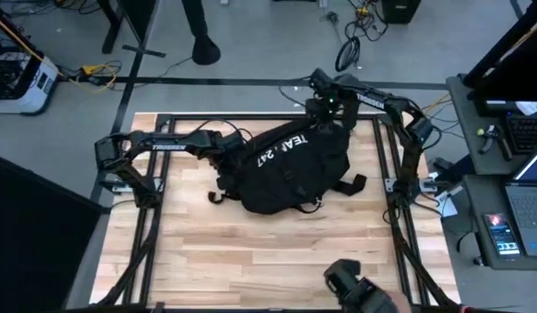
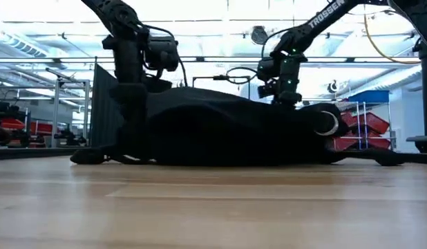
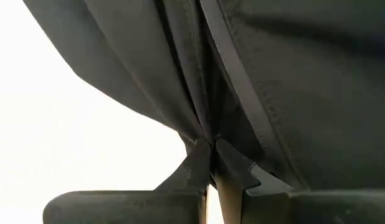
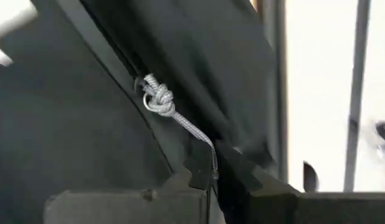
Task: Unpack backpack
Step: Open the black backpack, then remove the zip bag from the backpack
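I observe the backpack [image 1: 290, 169] lying flat on the wooden table, slightly above centre of the high view, its long axis running from lower left to upper right. It is black fabric, rounded and bulky, with white "TEAM 247" lettering reading upside down on its top face. Black straps trail from its lower edge toward the right and lower left. In the low view the backpack [image 2: 227, 131] forms a low dark mound across mid-frame. A grey knotted zipper cord [image 4: 164, 107] hangs from its zipper, curving down.
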You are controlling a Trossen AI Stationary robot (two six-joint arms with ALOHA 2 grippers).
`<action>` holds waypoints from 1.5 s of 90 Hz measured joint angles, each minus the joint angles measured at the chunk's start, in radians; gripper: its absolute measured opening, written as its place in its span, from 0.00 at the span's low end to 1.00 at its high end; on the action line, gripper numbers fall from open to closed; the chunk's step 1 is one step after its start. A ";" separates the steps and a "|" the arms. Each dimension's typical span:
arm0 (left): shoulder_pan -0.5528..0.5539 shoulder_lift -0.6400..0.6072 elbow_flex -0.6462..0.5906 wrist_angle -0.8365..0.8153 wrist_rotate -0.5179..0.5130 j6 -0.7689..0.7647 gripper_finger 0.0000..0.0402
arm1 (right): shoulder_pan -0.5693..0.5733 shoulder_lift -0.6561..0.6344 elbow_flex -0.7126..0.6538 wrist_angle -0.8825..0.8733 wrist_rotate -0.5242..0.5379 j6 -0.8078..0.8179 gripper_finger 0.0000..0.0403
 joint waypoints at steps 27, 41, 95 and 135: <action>0.000 -0.011 0.001 -0.073 0.000 -0.015 0.00 | -0.091 -0.068 -0.001 -0.043 -0.012 0.082 0.00; 0.003 -0.011 0.069 -0.065 0.001 -0.009 0.00 | -0.066 -0.093 -0.001 0.018 -0.107 0.150 0.00; 0.052 -0.012 0.288 -0.064 0.002 0.062 0.30 | 0.160 0.001 0.000 0.388 -0.410 0.723 0.45; 0.063 0.088 0.283 0.182 0.013 0.124 0.36 | 0.290 0.117 0.000 0.335 -0.318 0.731 0.44</action>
